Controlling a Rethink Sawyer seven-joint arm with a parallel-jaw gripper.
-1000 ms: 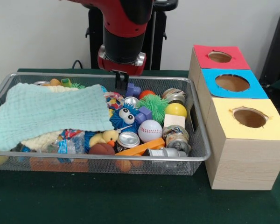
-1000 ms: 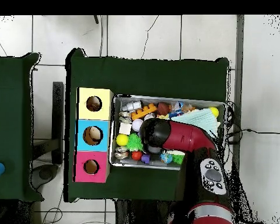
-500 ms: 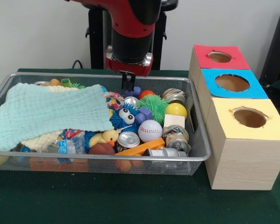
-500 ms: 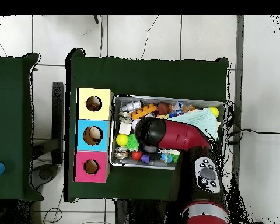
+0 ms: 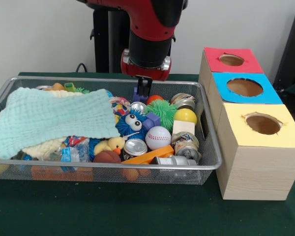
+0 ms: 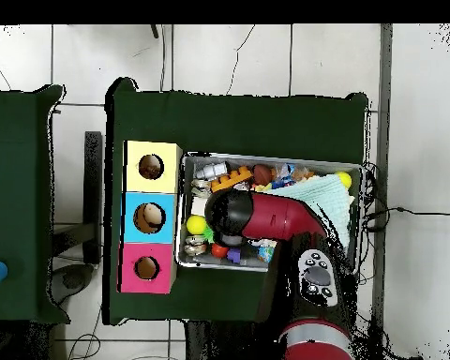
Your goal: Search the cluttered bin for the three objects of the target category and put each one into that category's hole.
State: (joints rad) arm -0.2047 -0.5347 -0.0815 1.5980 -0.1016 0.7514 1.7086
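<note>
The bin (image 5: 206, 147) is seen packed with clutter, and nothing can be seen inside any of the 3 holes — from the pictures, no delivery can be confirmed, so all 3 target objects are judged as yet to be found and dropped. The target category is not shown, so which things count cannot be told.

The gripper (image 5: 143, 88) hangs over the far middle of the bin, just above a purple block (image 5: 139, 94). Its fingers appear narrow, close together, but whether anything is pinched between them cannot be told — the block sits right behind the tips. In the overhead view the gripper is hidden under the arm (image 6: 266, 217).

Near the gripper lie a green spiky ball (image 5: 162, 109), a yellow ball (image 5: 186, 116), a baseball (image 5: 158, 137), a blue fuzzy toy (image 5: 132, 124) and crushed cans (image 5: 135, 146). A pale cloth (image 5: 49, 120) covers the left half, so what lies under it is hidden.

The boxes stand to the right: red (image 5: 232, 60) far, blue (image 5: 245, 87) between, yellow (image 5: 263, 124) near.
</note>
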